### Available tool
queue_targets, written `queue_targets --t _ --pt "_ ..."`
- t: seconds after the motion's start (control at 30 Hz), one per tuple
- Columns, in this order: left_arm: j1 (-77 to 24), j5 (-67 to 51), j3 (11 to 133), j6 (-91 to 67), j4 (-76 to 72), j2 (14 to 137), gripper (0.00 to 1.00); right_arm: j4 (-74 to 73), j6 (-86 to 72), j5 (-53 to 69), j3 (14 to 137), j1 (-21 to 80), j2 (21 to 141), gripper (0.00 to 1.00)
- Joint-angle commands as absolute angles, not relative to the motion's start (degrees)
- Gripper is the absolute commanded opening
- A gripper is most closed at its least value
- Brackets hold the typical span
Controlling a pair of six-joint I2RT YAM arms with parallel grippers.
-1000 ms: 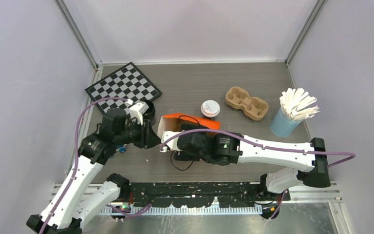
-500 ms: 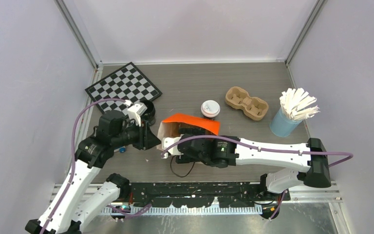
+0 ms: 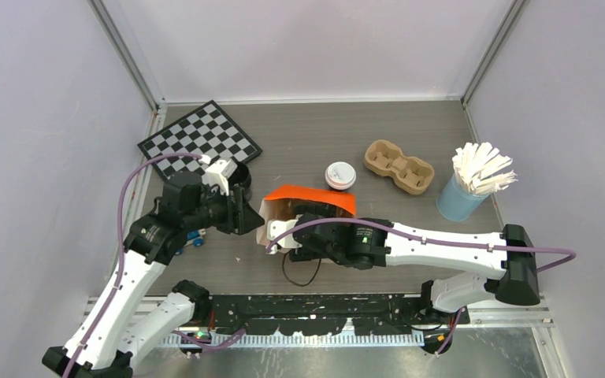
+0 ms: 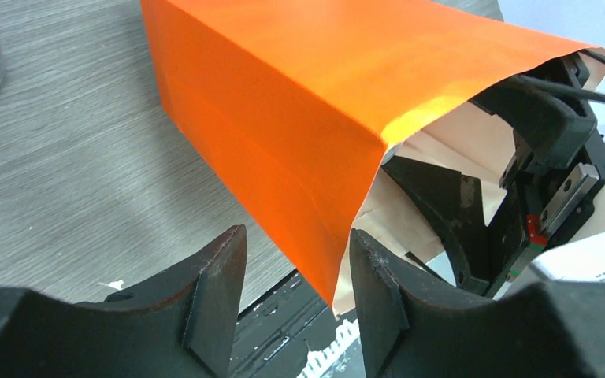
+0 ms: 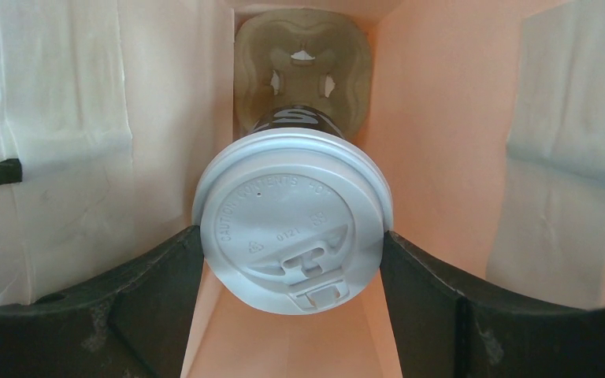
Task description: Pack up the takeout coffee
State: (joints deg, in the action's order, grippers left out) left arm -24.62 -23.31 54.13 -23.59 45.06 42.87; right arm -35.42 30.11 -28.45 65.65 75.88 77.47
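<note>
Squarely, right gripper [image 5: 291, 240] clasps takeout coffee [image 5: 287, 213] (bagged).

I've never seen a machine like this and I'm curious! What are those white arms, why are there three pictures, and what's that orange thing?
They are two robot arms bolted to a table. One picture looks down from above; the other two come from cameras on each wrist. The orange bag lies on its side. The right gripper is inside it, pinching the takeout coffee by its white lid. The left gripper stands open around the bag's edge. Also on the table: a checkerboard, another lidded cup, a cardboard carrier and a blue cup of white sticks.
</note>
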Motion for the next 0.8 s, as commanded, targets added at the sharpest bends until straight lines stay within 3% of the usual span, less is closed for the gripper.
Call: queue_targets --t 0.0,0.17,0.4,0.77 --pt "-24.4 -27.6 54.5 -24.8 38.8 43.1 0.53 -33.0 30.5 -29.0 66.1 75.7 75.6 0.71" --pt "-24.3 -28.1 52.6 -26.3 36.7 42.8 0.47 -32.2 30.4 -28.9 65.9 75.7 75.6 0.71" --pt "-24.3 -30.0 51.9 -26.6 35.9 42.6 0.01 -32.1 32.1 -27.2 68.2 75.6 77.6 0.71" --pt "-24.3 -33.3 51.1 -28.0 34.7 41.2 0.0 -26.1 37.9 -25.6 65.3 73.0 80.7 0.71"
